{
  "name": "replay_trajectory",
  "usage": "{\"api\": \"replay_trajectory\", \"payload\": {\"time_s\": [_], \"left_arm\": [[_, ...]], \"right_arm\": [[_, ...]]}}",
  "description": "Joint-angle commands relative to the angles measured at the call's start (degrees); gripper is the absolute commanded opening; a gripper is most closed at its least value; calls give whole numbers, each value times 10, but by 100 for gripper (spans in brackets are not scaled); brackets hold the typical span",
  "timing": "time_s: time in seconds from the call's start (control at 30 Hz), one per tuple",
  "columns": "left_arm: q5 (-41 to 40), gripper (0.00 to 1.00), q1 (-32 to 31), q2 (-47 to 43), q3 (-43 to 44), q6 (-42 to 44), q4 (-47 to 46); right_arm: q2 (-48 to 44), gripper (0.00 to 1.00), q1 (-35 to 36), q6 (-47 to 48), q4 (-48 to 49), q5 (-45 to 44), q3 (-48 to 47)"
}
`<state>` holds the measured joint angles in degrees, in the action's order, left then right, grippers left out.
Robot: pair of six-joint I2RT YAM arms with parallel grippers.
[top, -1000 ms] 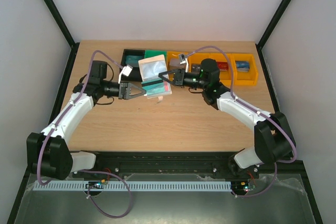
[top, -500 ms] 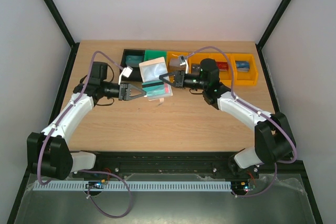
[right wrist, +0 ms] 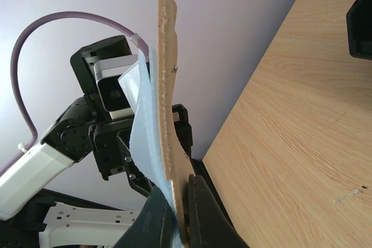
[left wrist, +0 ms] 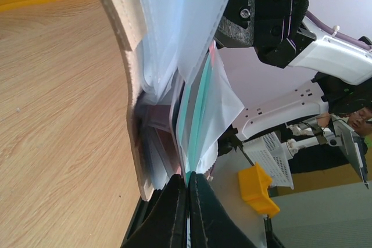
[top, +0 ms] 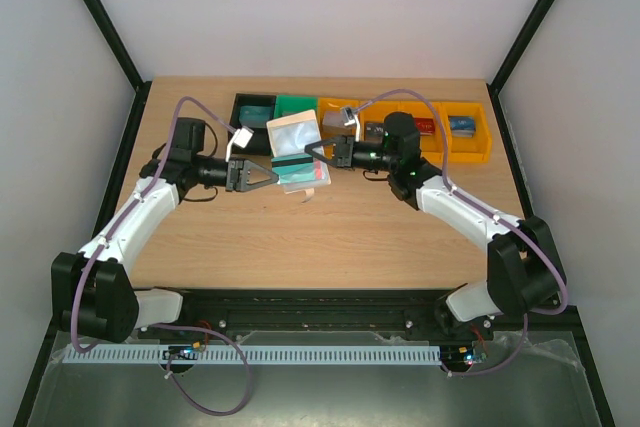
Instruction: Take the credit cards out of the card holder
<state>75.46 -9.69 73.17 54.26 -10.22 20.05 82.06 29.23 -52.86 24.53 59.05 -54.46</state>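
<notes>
Entry, overhead view. The small beige folding card holder with pale blue see-through sleeves (top: 293,133) hangs open in the air above the pale wooden worktop (top: 330,227), held between the two arms and clear of the surface. It sits just in front of the row of bins at the far edge.

Left claw (top: 276,175): fingers pressed together, no gap showing in its own wrist view. They pinch a thin edge at the lower end of the holder, where a teal plastic card (top: 300,173) with a dark stripe lies inside a sleeve. From the wrist view it appears to be the teal plastic card in the pinch. We cannot rule out sleeve film being caught with it, as the layers overlap closely there.

Right claw (top: 307,151): also closed, clamped on the stiff beige outer cover of the card holder. In its wrist view the cover stands edge-on and upright from between the fingers, with the blue sleeve film bowing off to one side.

The two claws face each other, close together, with the holder spread between them.

Far edge, left to right: a black plastic bin (top: 238,107), a green plastic bin (top: 295,103) and orange plastic bins (top: 468,155). In the orange plastic bins we note a small red card (top: 424,126) and a small blue card (top: 460,125).
</notes>
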Motion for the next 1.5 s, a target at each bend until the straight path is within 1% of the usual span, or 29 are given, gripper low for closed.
{"api": "replay_trajectory", "payload": {"time_s": [0.0,0.03,0.2,0.33,0.43,0.53,0.73,0.8,0.87,0.93,0.97,1.13,1.47], "left_arm": [[-8,2,6,-5,-12,9,6],[-10,3,4,-4,-13,6,1],[-10,15,3,-2,-11,1,-5],[-11,18,3,-1,-9,0,-7],[-12,25,4,-1,-8,-8,-15],[-14,27,5,0,-4,-19,-25],[-26,24,17,-2,-8,-39,-46],[-26,22,17,-3,-8,-40,-47],[-24,15,17,-3,-8,-40,-46],[-23,4,17,-3,-8,-39,-44],[-22,3,18,-4,-8,-37,-41],[-21,2,20,-6,-11,-15,-18],[-20,2,20,-7,-14,-3,-8]], "right_arm": [[-10,2,-19,-18,42,-9,5],[-8,2,-15,-19,46,-7,5],[-2,2,-6,-18,47,-5,-2],[1,2,0,-17,46,-3,-3],[4,2,3,-16,47,-2,-3],[8,2,11,-16,48,1,-5],[13,2,23,-3,32,6,-11],[15,2,25,-1,29,7,-12],[16,1,25,1,27,8,-15],[15,2,25,6,19,7,-18],[13,2,25,12,14,7,-20],[2,2,13,51,-42,-8,-39],[-23,2,-20,57,-61,-3,-34]]}}
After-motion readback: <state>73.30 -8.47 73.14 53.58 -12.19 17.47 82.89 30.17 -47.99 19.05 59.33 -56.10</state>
